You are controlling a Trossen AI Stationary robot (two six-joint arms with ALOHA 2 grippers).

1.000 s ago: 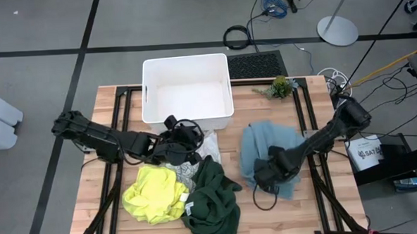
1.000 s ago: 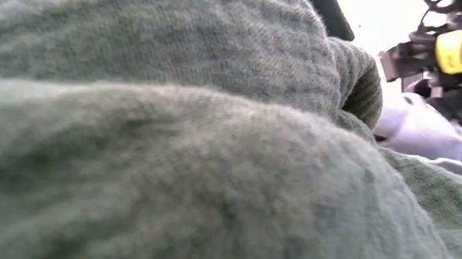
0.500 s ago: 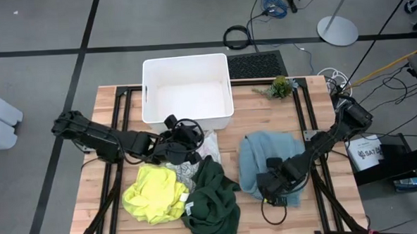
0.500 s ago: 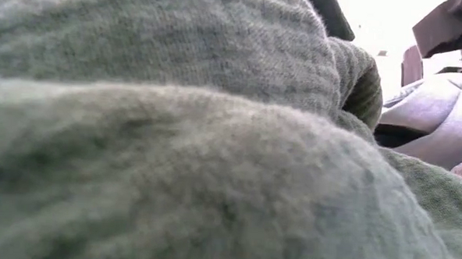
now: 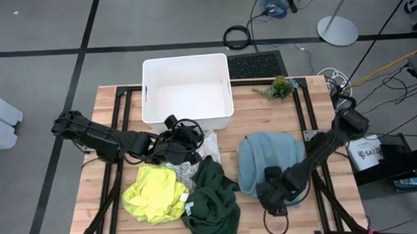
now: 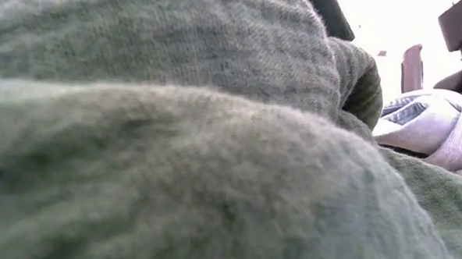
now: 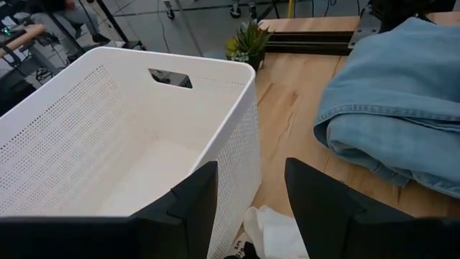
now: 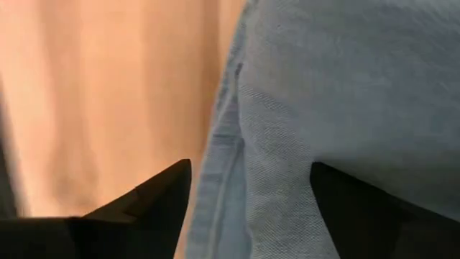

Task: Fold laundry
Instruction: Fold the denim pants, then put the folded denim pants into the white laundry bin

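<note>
- While my right gripper [image 5: 270, 192] sits at the near edge of the light blue garment [image 5: 270, 156], its fingers [image 8: 154, 198] are spread apart and hold nothing; the blue cloth runs between them and off one side, with bare wood of the bench [image 5: 264, 107] on the other.
- My left gripper [image 5: 188, 142] rests near the middle of the bench, just in front of the white bin [image 5: 186, 90], its fingers [image 7: 190, 205] parted with nothing gripped between them.
- Beneath that left gripper lie a white garment [image 5: 169, 152] and the white garment with grey pattern [image 5: 208, 146], bunched together.
- Closer to the front edge, the bright yellow garment [image 5: 152, 193] lies crumpled, touching the dark green garment [image 5: 213, 201] heaped beside it.
- From table height the dark green cloth fills nearly the whole view, with a fold of the light blue one showing past it.
- A small potted plant [image 5: 281, 87] stands at the far side of the bench, well apart from the laundry.
</note>
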